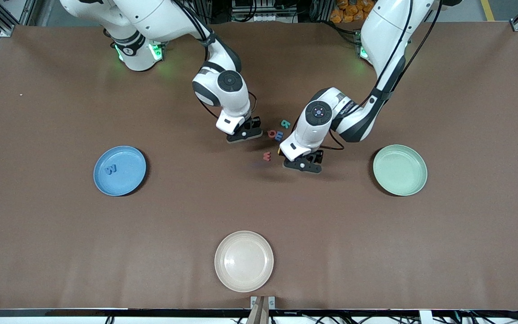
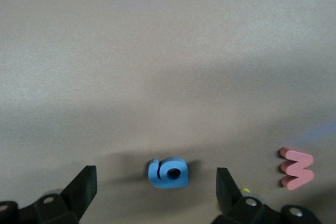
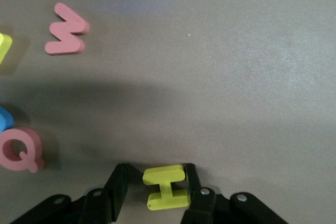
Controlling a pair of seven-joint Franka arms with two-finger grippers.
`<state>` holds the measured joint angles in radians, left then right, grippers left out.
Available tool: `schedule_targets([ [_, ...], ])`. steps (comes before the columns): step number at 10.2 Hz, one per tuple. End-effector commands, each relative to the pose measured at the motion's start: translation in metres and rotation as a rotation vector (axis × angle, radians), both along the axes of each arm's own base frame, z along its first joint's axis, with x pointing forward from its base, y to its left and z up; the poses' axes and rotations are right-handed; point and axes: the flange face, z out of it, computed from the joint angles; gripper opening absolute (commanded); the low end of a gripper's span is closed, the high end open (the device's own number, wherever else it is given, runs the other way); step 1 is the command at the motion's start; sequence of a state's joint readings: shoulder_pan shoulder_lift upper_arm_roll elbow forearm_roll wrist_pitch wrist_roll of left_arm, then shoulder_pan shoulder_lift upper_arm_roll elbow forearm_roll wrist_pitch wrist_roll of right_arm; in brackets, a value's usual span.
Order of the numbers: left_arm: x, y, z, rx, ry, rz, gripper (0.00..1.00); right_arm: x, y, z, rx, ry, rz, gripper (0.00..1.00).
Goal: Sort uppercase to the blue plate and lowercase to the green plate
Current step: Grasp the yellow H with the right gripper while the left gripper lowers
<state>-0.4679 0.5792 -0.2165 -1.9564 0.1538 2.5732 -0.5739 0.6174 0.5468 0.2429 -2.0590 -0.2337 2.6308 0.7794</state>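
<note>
My right gripper (image 1: 244,133) is low over the table, open around the yellow H (image 3: 167,187). One finger (image 3: 192,181) touches the H and the other stands just clear of it. My left gripper (image 1: 302,164) is open wide with the blue g (image 2: 168,173) lying between its fingers. The red w (image 1: 266,156) lies beside it and also shows in the left wrist view (image 2: 296,168). The red Q (image 1: 272,133), a blue letter (image 1: 279,135) and the teal R (image 1: 285,123) lie between the grippers. The blue plate (image 1: 128,180) holds the blue M/W (image 1: 111,169). The green plate (image 1: 399,170) holds nothing.
A cream plate (image 1: 243,261) lies near the table's front edge, nearer to the front camera than the letters. A bit of a yellow letter (image 1: 279,152) shows beside the left gripper.
</note>
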Motion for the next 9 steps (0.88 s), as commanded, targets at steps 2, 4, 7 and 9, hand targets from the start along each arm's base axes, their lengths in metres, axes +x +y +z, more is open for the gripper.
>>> schedule_targets([
  [2, -0.005, -0.006, -0.010, 0.011, -0.012, 0.019, 1.00, -0.006, -0.001, -0.006, -0.020, -0.027, 0.036, 0.16],
  [4, -0.013, -0.006, -0.018, 0.029, -0.006, 0.006, 1.00, 0.008, -0.011, 0.015, -0.021, -0.045, -0.015, 0.00],
  [7, -0.019, -0.003, -0.024, 0.052, -0.007, -0.026, 1.00, 0.071, -0.077, 0.071, -0.053, -0.075, -0.104, 0.00],
  [9, -0.018, -0.004, -0.024, 0.052, -0.010, -0.025, 0.98, 0.116, -0.142, 0.100, -0.044, -0.040, -0.139, 0.00],
])
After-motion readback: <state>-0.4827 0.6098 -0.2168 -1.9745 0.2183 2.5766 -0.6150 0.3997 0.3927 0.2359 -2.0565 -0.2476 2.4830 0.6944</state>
